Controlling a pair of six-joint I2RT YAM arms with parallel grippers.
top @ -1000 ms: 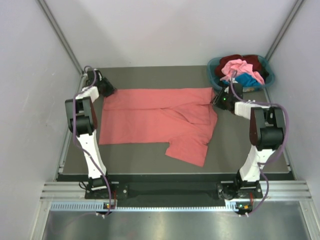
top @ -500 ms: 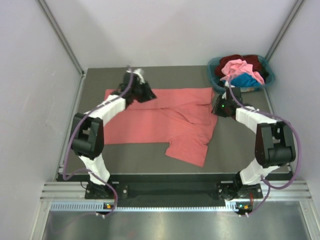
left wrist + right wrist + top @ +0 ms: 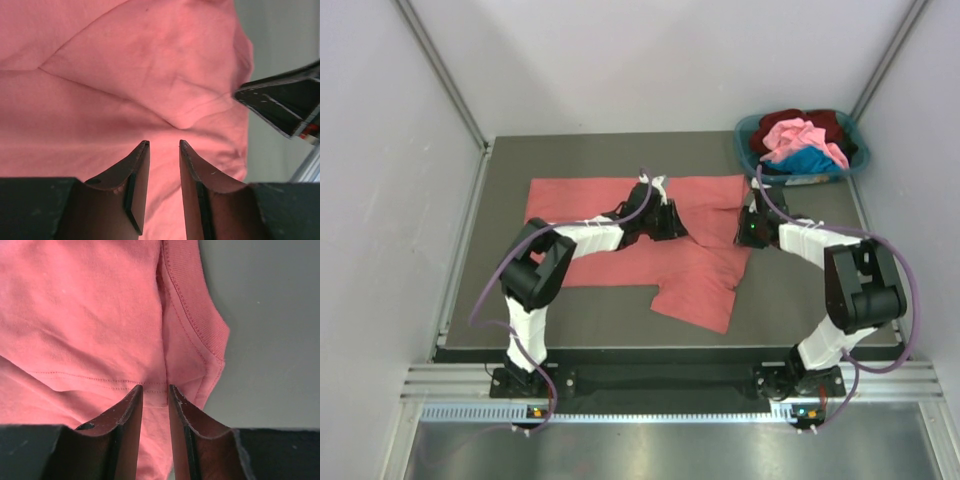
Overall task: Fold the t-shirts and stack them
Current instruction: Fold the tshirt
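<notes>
From above, the salmon-red t-shirt [image 3: 580,260] is seen spread across the table [image 3: 570,318], other t-shirts [image 3: 798,133] heaped in the basket [image 3: 744,140] at 1 o'clock. Only in the wrist views are the left gripper [image 3: 163,146] and right gripper [image 3: 156,388] shown narrowly parted over the cloth, nothing pinched.

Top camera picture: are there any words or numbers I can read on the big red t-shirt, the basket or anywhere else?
No word, number or sign can be read in any view.
red t-shirt: plain, with no print or label showing.
clothes in the basket: no print visible.
pale strip along the near edge: tiny marks, too small to read.
</notes>
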